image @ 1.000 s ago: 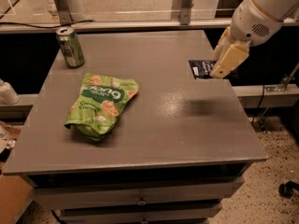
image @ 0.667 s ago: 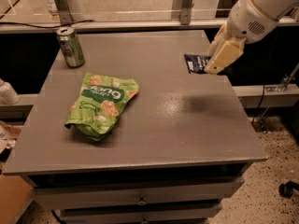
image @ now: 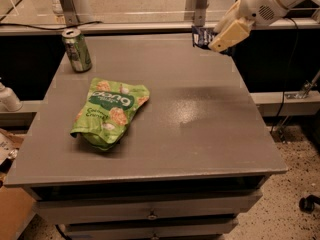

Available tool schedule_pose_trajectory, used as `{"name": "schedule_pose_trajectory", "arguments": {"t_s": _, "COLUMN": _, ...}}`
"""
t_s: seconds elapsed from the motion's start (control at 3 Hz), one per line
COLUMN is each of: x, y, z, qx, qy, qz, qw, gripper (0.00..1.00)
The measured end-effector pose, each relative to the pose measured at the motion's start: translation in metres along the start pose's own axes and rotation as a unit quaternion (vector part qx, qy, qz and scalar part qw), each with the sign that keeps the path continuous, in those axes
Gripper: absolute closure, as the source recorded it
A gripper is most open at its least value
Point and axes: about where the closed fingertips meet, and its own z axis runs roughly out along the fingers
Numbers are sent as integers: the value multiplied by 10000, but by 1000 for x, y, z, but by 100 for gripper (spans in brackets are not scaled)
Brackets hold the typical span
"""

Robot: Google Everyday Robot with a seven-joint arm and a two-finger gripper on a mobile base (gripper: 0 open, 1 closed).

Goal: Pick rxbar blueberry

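Observation:
The rxbar blueberry (image: 202, 36) is a small dark navy wrapper with white text, held up in the air above the table's far right part. My gripper (image: 219, 38) is shut on it, its cream fingers (image: 228, 35) covering the bar's right end. The white arm comes in from the top right corner. The bar is off the grey table (image: 200, 134).
A large green snack bag (image: 110, 112) lies on the table's left middle. A green drink can (image: 77, 50) stands at the far left corner. A metal rail and glass partition run behind the table. Drawers sit under the front edge; a cardboard box is at lower left.
My gripper has carried the bar further up and away toward the far edge. The bag and the can have not moved.

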Motion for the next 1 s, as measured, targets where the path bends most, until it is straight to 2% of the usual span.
{"name": "schedule_pose_trajectory", "arguments": {"t_s": 0.33, "x": -18, "y": -31, "z": -6, "qx": 227, "qy": -608, "qz": 102, "qw": 9978, "gripper": 100}}
{"name": "schedule_pose_trajectory", "arguments": {"t_s": 0.67, "x": -38, "y": -49, "z": -11, "qx": 181, "qy": -1229, "qz": 320, "qw": 9917, "gripper": 100}}
{"name": "schedule_pose_trajectory", "arguments": {"t_s": 1.0, "x": -45, "y": -54, "z": -19, "qx": 250, "qy": -1337, "qz": 283, "qw": 9903, "gripper": 100}}
